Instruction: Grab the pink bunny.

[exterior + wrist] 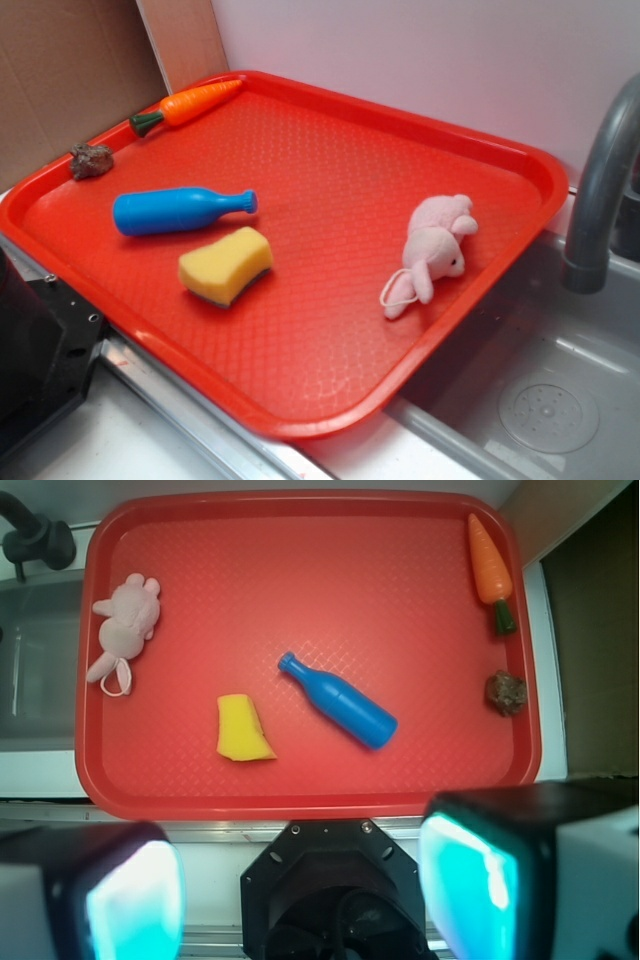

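Here the pink bunny (435,250) lies on its side near the edge of the red tray (330,130) that borders the sink (540,400), its white loop (397,289) trailing from the ear end, with bare tray all round it. We judge that open margin leaves room to come down on the soft body without nudging anything else. Well apart, toward the tray's middle, sit the yellow sponge (226,264) and, just beside it, the blue bottle (180,210); the carrot (188,103) and a small brown lump (91,160) rest along the far rim. In the wrist view our gripper (300,890) hangs high above the tray's near edge, fingers (470,880) spread wide and empty, so we judge the reach toward the bunny is not yet begun.
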`<state>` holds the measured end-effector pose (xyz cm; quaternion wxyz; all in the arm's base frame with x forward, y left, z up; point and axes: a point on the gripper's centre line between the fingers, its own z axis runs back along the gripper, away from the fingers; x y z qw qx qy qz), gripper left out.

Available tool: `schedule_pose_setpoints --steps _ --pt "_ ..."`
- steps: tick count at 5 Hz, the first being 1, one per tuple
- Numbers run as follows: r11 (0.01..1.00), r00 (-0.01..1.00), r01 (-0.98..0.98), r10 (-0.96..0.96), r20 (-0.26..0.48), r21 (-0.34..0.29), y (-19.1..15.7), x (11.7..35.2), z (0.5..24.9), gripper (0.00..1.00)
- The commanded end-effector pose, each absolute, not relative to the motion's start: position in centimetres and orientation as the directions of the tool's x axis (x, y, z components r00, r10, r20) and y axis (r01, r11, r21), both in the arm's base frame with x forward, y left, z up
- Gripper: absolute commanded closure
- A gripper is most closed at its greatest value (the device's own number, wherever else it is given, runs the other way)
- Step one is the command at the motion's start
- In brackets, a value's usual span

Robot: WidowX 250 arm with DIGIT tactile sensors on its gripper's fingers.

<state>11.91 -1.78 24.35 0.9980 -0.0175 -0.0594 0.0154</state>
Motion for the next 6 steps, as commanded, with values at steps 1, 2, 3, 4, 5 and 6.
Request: schedule_pose_setpoints --steps 1,2,3,4,5,6 --pt "0.999 0.992 -0.029 0.033 0.118 -0.037 -1.8 11.9 24.4 0.00" --pt "0.983 0.972 -0.170 0.179 0.150 -0.070 -6.8 15.0 21.5 0.00" --pt "0.959 0.975 -0.168 0.195 0.103 -0.227 -12.1 18.8 17.4 0.00" --pt "0.959 0.975 -0.168 0.195 0.103 -0.227 -12.1 18.8 17.4 0.00" --pt "0.959 0.975 -0.168 0.195 0.103 -0.227 -12.1 18.8 17.4 0.00" --pt "0.959 0.975 -0.168 0.195 0.103 -0.227 -12.1 18.8 17.4 0.00"
